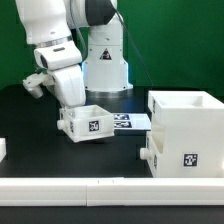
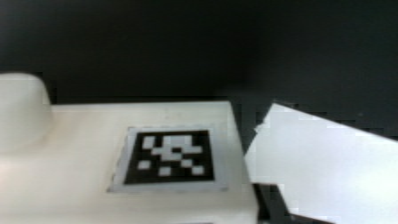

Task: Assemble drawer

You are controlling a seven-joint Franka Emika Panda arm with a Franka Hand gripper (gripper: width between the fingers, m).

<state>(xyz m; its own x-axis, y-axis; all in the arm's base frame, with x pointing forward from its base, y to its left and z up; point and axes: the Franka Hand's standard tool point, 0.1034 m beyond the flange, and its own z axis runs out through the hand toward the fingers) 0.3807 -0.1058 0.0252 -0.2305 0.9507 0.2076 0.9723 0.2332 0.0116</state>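
The tool sits low at the left wall of a small white tray, one of the drawer's box trays, and its fingers are hidden behind the wrist housing and the tray rim, but they pinch the wall. In the wrist view one pale knob shows on the tray's tagged face. The tray is held just above the black desk, partly over the marker board. The large cube housing stands to the exterior view's right, apart from the tray, with a second tray protruding low from its side. Judging by this, the tray is about to be carried to the housing. Doing it well calls for a firm, centred grip on the wall, keeping the tray level, and squaring it to the opening before sliding it in.
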